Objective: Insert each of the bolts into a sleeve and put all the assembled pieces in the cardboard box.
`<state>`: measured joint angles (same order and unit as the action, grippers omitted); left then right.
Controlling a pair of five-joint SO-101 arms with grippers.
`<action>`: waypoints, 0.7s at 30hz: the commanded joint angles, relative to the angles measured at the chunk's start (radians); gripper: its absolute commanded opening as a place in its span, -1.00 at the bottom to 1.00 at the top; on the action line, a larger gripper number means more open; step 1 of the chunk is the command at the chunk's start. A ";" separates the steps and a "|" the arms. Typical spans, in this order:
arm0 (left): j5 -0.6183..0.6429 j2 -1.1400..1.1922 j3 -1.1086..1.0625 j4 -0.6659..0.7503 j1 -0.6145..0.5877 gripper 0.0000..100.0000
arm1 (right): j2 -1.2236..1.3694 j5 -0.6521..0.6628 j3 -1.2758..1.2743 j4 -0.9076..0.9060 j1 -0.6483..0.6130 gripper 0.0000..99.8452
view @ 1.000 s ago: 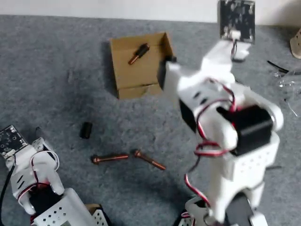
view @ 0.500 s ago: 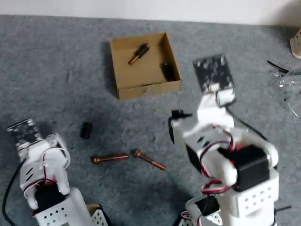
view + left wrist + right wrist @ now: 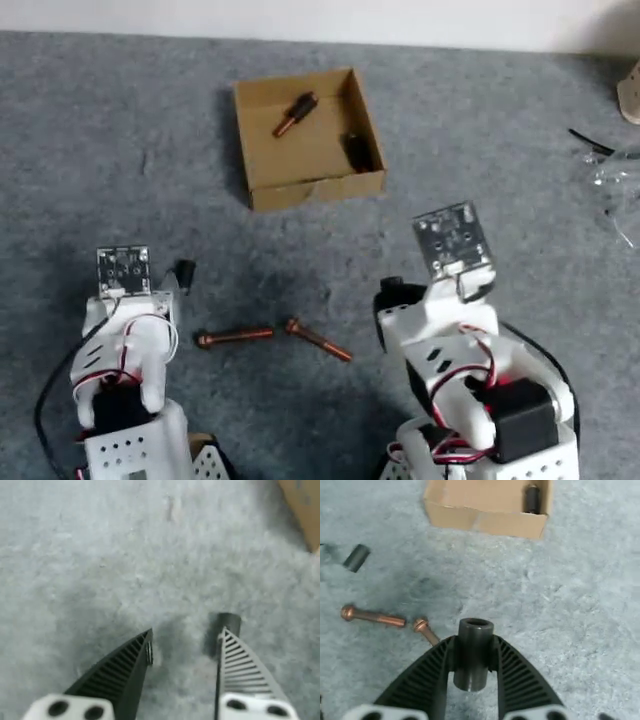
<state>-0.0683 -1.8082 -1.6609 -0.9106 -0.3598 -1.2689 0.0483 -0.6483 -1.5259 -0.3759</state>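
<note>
**Sleeve clamped at right, jaws spread at left**

Right jaws, black and ribbed, clenched on a smooth black tubular sleeve [image 3: 472,655]. Held upright with the hollow end up, at lower right of centre in the high view.

Left jaws released and spread wide, low over the fuzzy grey felt table [image 3: 500,150] at lower left. One ribbed tip just beside a short black loose sleeve [image 3: 184,272], a stubby cylinder lying on the felt.

In the lower middle, between the two arms, two long copper-coloured metal bolts with rounded heads:
- Left bolt [image 3: 235,337]: almost level, head to the left.
- Right bolt [image 3: 318,340]: slanting down toward the right, its head near the left bolt's plain end. Touching or not, cannot tell.

In the upper middle, a shallow square brown cardboard box [image 3: 315,190], open-topped, with matte corrugated walls. Inside:
- An assembled copper bolt in a black sleeve [image 3: 295,113], lying diagonally on the box floor toward the far wall.
- A dark cylindrical piece [image 3: 355,150] tight against the right-hand wall. Too small to tell whether a bolt sits in it.

At the far right edge, a loose tangle of thin strands [image 3: 600,160], black and clear, on the felt.
</note>
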 commanded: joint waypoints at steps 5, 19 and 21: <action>0.397 0.001 0.306 -0.308 0.125 -0.60 | -0.008 0.015 0.007 0.050 0.033 -0.99; 0.540 0.467 0.427 -0.367 0.369 -0.59 | -0.008 0.015 0.005 0.051 0.033 -0.99; 0.580 0.590 0.473 -0.371 0.372 -0.59 | -0.008 0.015 0.005 0.061 0.033 -0.99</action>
<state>0.4657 -1.3863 -1.2850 -1.2866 -0.0069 -1.2704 0.0483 -0.6498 -1.5106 -0.3544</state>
